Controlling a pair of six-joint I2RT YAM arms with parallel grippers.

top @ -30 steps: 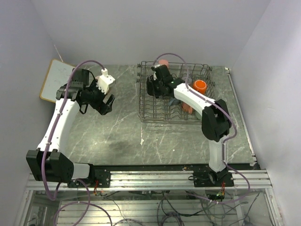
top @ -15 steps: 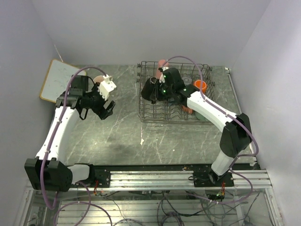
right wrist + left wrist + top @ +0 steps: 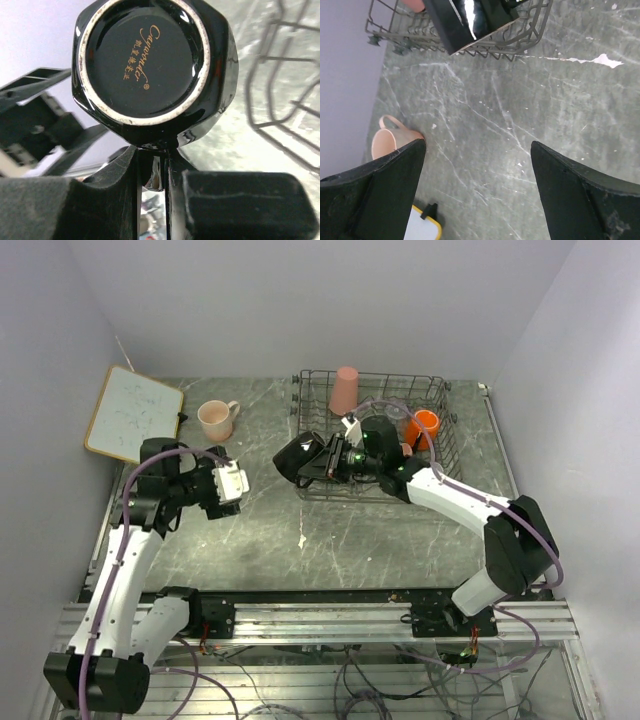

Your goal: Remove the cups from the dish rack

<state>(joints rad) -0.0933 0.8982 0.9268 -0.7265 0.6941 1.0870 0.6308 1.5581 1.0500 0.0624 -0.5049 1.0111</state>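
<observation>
My right gripper (image 3: 320,462) is shut on the handle of a black mug (image 3: 297,457) and holds it in the air at the left edge of the dish rack (image 3: 440,455). In the right wrist view the black mug (image 3: 145,60) shows its base with gold lettering, and my right gripper (image 3: 152,165) pinches the handle. A pink tumbler (image 3: 345,390) stands upside down at the rack's back and an orange cup (image 3: 425,425) lies at its right. A pale pink mug (image 3: 214,420) stands on the table. My left gripper (image 3: 228,483) is open and empty, near of that mug (image 3: 387,142).
A white board with a wood frame (image 3: 130,412) lies at the far left, its corner in the left wrist view (image 3: 420,227). The rack's near-left corner (image 3: 415,42) and the black mug (image 3: 470,22) show at the top of that view. Grey walls enclose the table.
My right gripper has carried the black mug leftward out of the rack to its left edge. My left arm has drawn back toward the near side, away from the pale pink mug.
</observation>
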